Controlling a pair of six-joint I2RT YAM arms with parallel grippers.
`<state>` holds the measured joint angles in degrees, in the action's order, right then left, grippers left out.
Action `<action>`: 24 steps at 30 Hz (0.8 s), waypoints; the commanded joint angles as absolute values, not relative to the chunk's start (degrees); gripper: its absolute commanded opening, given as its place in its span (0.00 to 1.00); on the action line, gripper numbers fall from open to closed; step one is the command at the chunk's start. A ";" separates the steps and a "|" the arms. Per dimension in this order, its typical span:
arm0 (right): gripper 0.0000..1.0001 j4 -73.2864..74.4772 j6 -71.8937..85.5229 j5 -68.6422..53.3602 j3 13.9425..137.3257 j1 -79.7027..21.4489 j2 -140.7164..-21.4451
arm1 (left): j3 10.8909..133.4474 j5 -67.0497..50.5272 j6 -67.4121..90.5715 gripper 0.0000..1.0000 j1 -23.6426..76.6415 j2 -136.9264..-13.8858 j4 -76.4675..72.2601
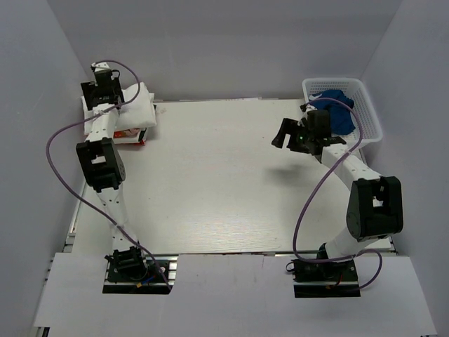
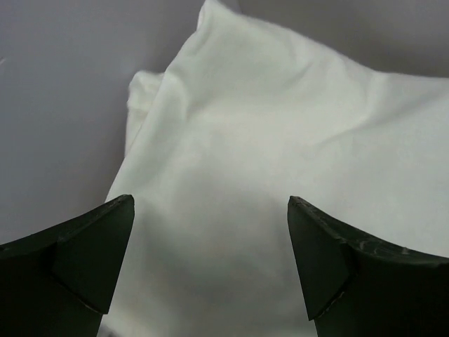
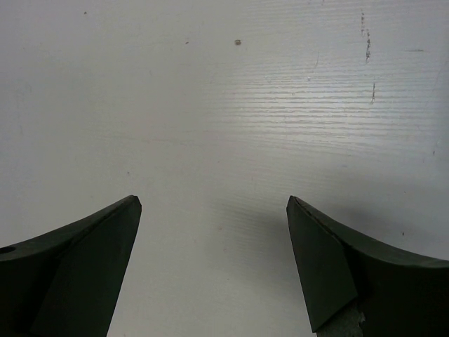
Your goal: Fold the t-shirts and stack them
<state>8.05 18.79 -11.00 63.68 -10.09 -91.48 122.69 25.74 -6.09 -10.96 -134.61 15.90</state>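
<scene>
A folded white t-shirt [image 1: 137,105] lies at the far left corner of the table, on top of another one whose edge with orange-red print [image 1: 130,134] shows beneath it. My left gripper [image 1: 103,89] hovers over this stack, open and empty. In the left wrist view the gripper [image 2: 210,210] has its jaws wide apart above plain white cloth [image 2: 280,140]; no print shows. My right gripper [image 1: 286,135] is open and empty, above bare table at the right. The right wrist view shows the gripper [image 3: 214,210] with only the white tabletop [image 3: 224,84] between its jaws.
A white mesh basket [image 1: 370,119] stands at the far right corner with a blue cloth [image 1: 340,105] inside, just behind my right wrist. Grey walls enclose the table on the left, the back and the right.
</scene>
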 commanded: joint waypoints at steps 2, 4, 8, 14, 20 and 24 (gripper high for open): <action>0.90 8.79 16.26 -10.28 63.02 -10.63 -88.06 | 116.48 30.15 6.84 1.00 -11.51 -120.60 25.29; 0.90 9.23 16.00 -10.89 63.19 -10.72 -88.77 | 110.00 29.71 15.18 1.00 -13.00 -115.96 27.07; 0.90 10.53 15.12 -11.69 64.25 -11.16 -90.26 | 103.71 28.48 17.83 1.00 -14.58 -112.68 26.17; 0.90 11.69 14.50 -11.95 65.74 -11.08 -91.58 | 100.38 20.41 28.29 1.00 -19.59 -113.29 28.83; 0.90 13.45 14.33 -12.04 66.27 -11.16 -92.37 | 97.03 10.47 29.62 1.00 -22.23 -114.43 21.02; 0.90 13.80 14.59 -11.52 66.01 -11.43 -92.29 | 93.96 9.14 30.23 1.00 -22.85 -114.43 15.21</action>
<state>13.39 15.55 -11.29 63.99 -11.00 -92.33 94.83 12.99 28.58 -22.72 -116.01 21.17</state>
